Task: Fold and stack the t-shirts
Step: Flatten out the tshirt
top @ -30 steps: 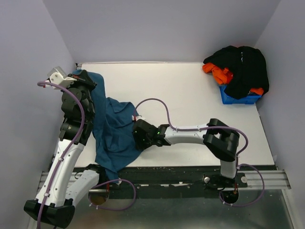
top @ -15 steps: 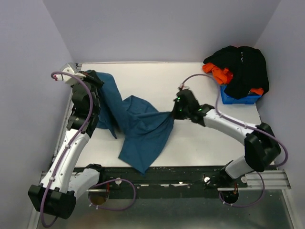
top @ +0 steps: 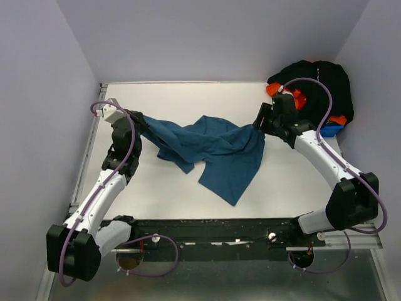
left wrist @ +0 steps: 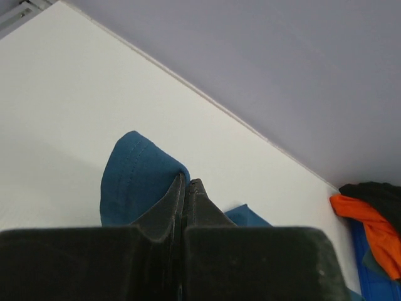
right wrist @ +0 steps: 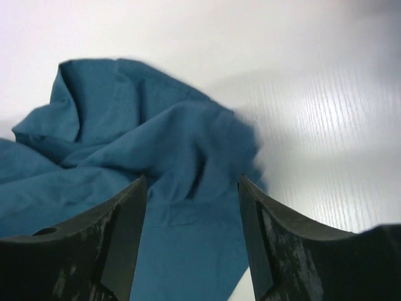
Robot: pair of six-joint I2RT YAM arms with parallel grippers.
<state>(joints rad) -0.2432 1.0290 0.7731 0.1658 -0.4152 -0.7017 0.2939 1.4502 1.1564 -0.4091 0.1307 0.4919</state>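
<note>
Teal t-shirt (top: 216,150) drawn out across the table (top: 188,100), from 9 to 2 o'clock; right grip released.
Your left gripper (left wrist: 187,185) stays clamped on the shirt's edge at 9 o'clock. Your right gripper (right wrist: 191,183), pinching cloth at centre half a second ago, now sits toward 2 o'clock, jaws apart, holding nothing. The shirt no longer overhangs the near edge.

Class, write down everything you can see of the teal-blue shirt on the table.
The teal-blue shirt is soft cloth, crumpled and unfolded, stretched across the white table, with one flap trailing toward the near edge. The left gripper is shut on a hemmed fold at its left end. The right gripper stands open at its right end, not gripping it.
</note>
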